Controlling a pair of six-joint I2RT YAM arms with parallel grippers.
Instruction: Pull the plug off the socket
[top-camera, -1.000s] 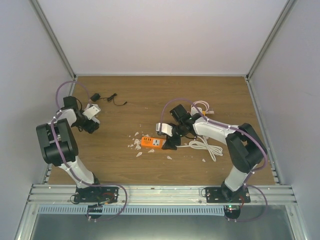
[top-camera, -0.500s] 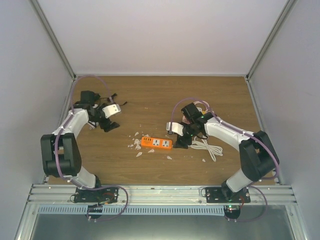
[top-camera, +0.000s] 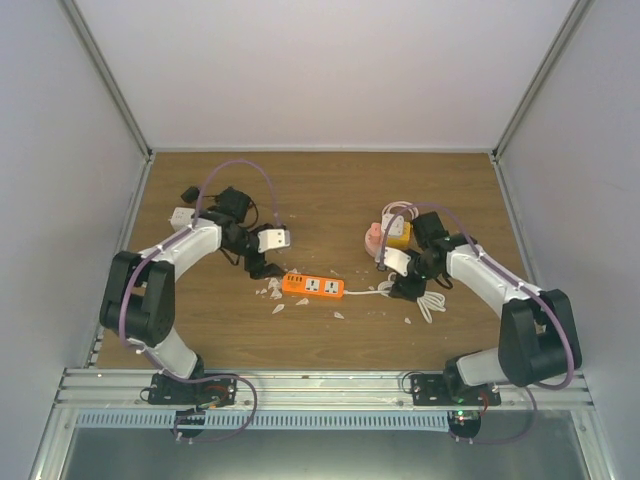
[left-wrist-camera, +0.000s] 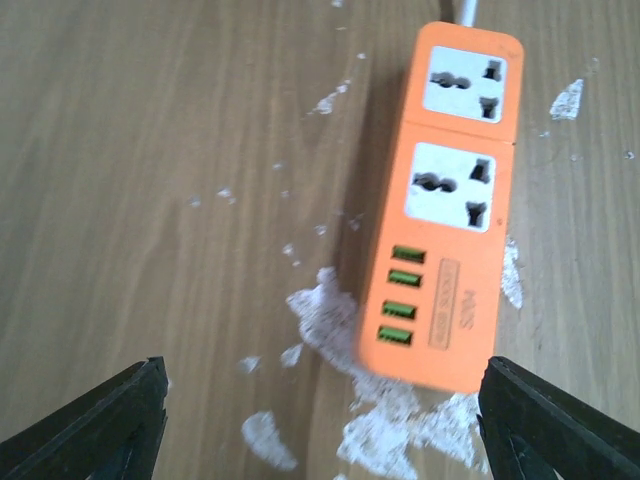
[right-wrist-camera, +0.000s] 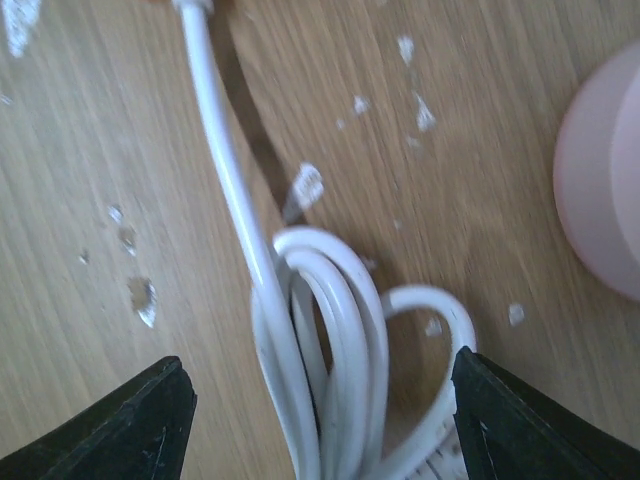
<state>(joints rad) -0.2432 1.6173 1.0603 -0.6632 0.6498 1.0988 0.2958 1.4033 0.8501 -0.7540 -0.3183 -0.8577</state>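
On the tabletop (top-camera: 320, 190), middle, a little toward the near edge: orange power strip (top-camera: 313, 286), long axis roughly parallel to that edge. The top view puts your left gripper (top-camera: 258, 268) just beside the strip's left end. Your right gripper (top-camera: 405, 288) sits past the right end, over the coiled white cable (top-camera: 428, 298). Left is the nearer arm. A black adapter (top-camera: 190, 193) lies toward the far left corner, well apart from the strip; cannot tell if that is the plug.

Left wrist view: the power strip (left-wrist-camera: 450, 133) lies ahead and to the right of the left gripper (left-wrist-camera: 322, 400), long axis running away from the fingers. Both sockets (left-wrist-camera: 450, 187) show bare, no plug seated. Jaws spread wide, holding nothing, touching nothing.

Right wrist view: the right gripper (right-wrist-camera: 320, 400) straddles the white cable (right-wrist-camera: 262, 280), jaws apart, no contact visible. Pink object (right-wrist-camera: 605, 180) at the right margin.

Judgement: with nothing seated, the pull looks done. Confirm before you commit either arm.
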